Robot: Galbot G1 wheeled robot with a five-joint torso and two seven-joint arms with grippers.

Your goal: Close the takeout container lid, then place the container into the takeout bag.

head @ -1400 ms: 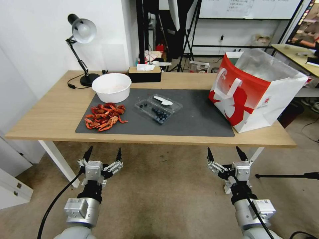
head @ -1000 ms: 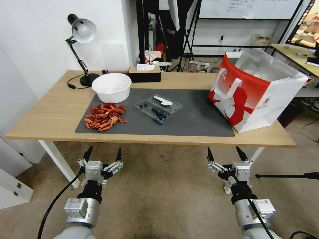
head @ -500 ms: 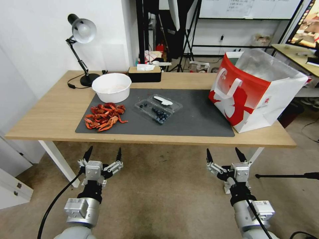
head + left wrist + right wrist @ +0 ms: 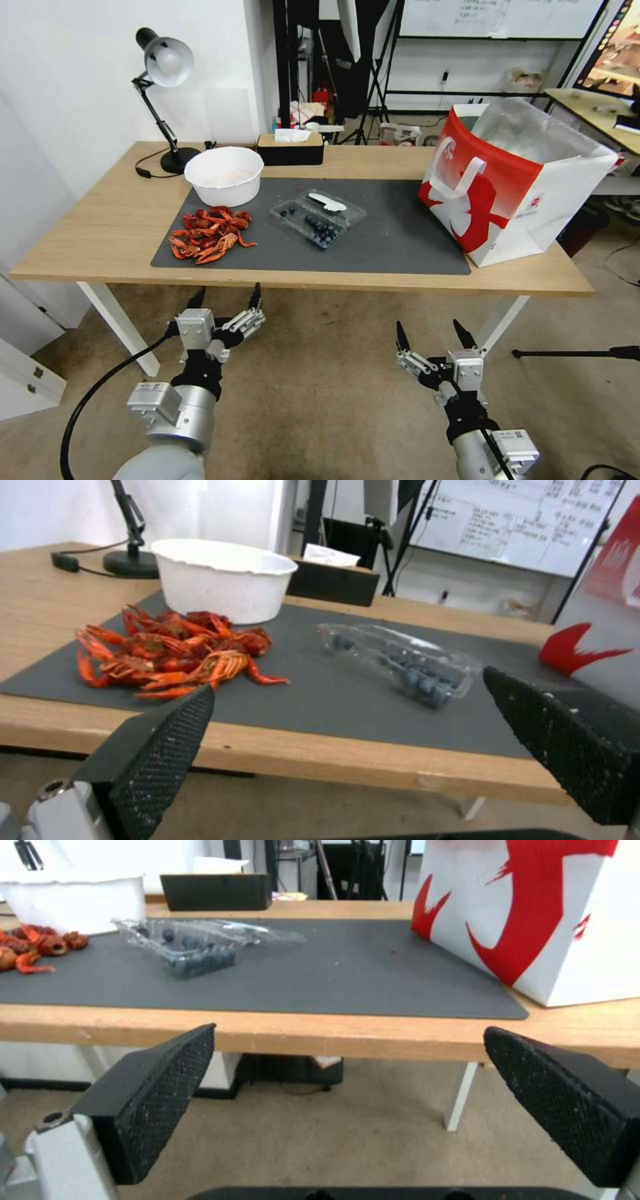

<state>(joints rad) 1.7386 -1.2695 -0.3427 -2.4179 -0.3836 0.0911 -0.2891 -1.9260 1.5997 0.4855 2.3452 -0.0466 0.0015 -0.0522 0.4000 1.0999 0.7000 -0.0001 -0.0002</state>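
Note:
The takeout container [image 4: 310,225] lies open on the dark mat, a clear clamshell with blueberries in its near half. Its lid [image 4: 331,203], bearing a white label, rests flat on the mat behind that half. The red-and-white takeout bag [image 4: 513,180] stands open at the table's right end, showing its foil lining. My left gripper [image 4: 227,293] hangs open just below the table's front edge, below the crayfish. My right gripper [image 4: 430,330] is open too, lower and below the mat's right part. The wrist views show the container [image 4: 400,660] [image 4: 193,945] and the bag [image 4: 600,630] [image 4: 547,915] beyond the open fingers.
A white bowl [image 4: 223,175] and a heap of red crayfish [image 4: 210,235] sit left of the container. A desk lamp [image 4: 163,63] and a black tissue box [image 4: 290,150] stand at the back. The wooden table's front edge [image 4: 300,279] runs above both grippers.
My left gripper has risen and shifted right, up to the table's front edge. My right gripper has dropped lower and moved left. Nothing on the table has moved.

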